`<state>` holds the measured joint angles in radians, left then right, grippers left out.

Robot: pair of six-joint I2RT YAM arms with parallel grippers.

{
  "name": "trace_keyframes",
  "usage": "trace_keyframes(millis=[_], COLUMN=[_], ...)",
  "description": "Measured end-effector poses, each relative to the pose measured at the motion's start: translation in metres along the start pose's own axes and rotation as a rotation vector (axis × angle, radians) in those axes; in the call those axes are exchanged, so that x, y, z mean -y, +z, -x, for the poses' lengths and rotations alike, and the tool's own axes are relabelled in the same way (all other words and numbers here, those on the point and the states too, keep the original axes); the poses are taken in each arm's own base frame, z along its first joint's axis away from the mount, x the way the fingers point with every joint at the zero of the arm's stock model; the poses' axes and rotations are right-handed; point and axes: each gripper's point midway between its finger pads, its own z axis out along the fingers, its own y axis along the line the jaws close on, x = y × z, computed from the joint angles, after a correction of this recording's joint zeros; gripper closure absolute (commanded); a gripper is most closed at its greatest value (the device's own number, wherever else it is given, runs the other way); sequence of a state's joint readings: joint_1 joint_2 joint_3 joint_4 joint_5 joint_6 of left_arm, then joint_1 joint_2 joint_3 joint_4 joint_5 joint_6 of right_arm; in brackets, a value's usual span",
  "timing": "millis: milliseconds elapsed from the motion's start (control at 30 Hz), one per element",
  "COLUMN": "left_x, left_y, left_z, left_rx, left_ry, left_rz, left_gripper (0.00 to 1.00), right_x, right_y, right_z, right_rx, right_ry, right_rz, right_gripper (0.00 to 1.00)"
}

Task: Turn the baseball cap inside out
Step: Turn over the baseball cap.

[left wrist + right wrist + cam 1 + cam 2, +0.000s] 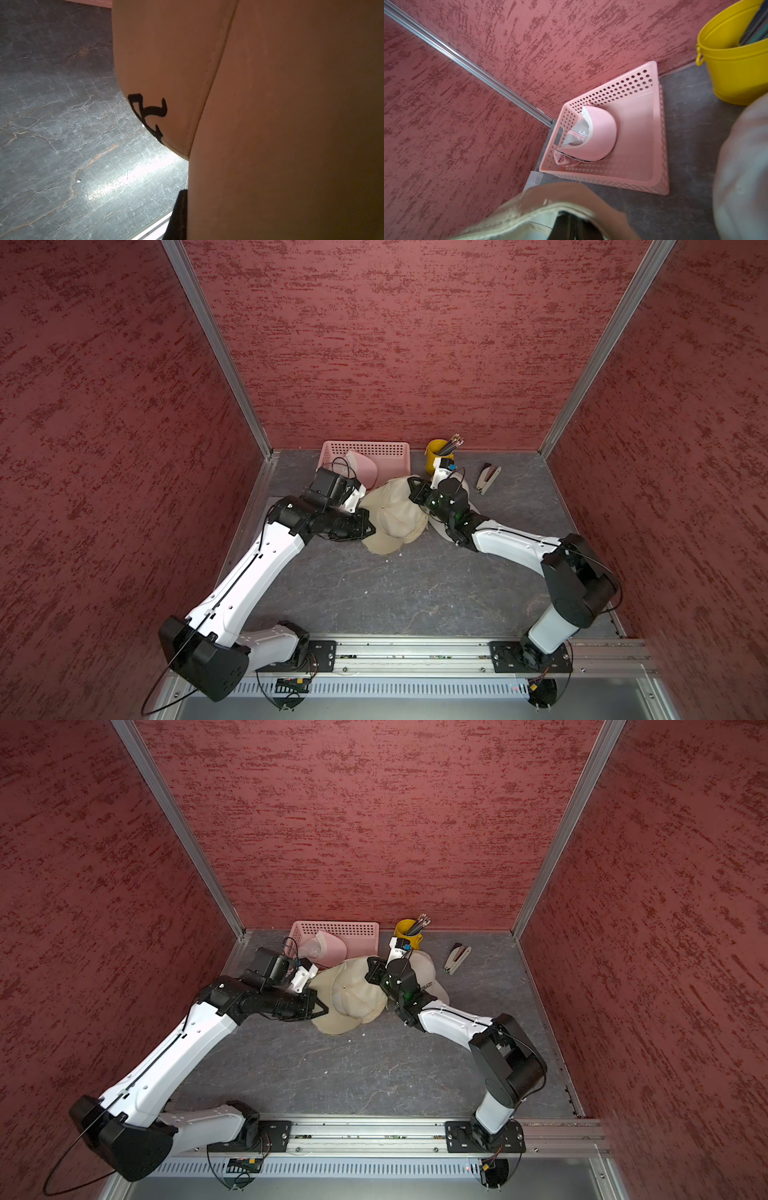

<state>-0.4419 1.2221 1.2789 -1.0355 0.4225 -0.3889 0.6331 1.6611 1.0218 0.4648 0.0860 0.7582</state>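
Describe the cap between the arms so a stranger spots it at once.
Find the pink basket against the back wall. Just in front of it, held above the grey tabletop, is the baseball cap. Unlike the pink cap in that basket and the white lettered cap beside it, this one is beige.

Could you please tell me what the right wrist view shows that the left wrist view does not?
Only the right wrist view shows the pink baseball cap lying in the pink perforated plastic basket, the round yellow bucket and the red textured walls. Only the left wrist view shows a black stitched mark on tan cap fabric. Both show the beige cloth baseball cap up close and the grey marbled tabletop.
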Motion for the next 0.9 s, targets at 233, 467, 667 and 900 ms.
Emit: trace_keyframes(millis=[233, 467, 667, 900], left_x=[-0.001, -0.023, -0.045, -0.055], left_y=[-0.003, -0.010, -0.012, -0.003], left_z=[0.001, 0.020, 0.031, 0.029], left_rx=[0.009, 0.066, 0.077, 0.014], left_ry=[-0.003, -0.129, -0.275, -0.408], left_rz=[0.004, 0.024, 0.039, 0.035], left_gripper=[1.00, 1.00, 1.00, 1.00], right_x=[0.005, -0.041, -0.082, -0.118], right_y=[-0.005, 0.004, -0.014, -0.054], right_z=[-0.001, -0.032, -0.080, -0.102], right_rx=[-0.019, -0.197, -0.379, -0.465], right_ry=[-0.054, -0.188, -0.306, -0.550], right_rz=[-0.040, 0.088, 0.290, 0.500], right_gripper=[0.92, 0.70, 0.61, 0.51])
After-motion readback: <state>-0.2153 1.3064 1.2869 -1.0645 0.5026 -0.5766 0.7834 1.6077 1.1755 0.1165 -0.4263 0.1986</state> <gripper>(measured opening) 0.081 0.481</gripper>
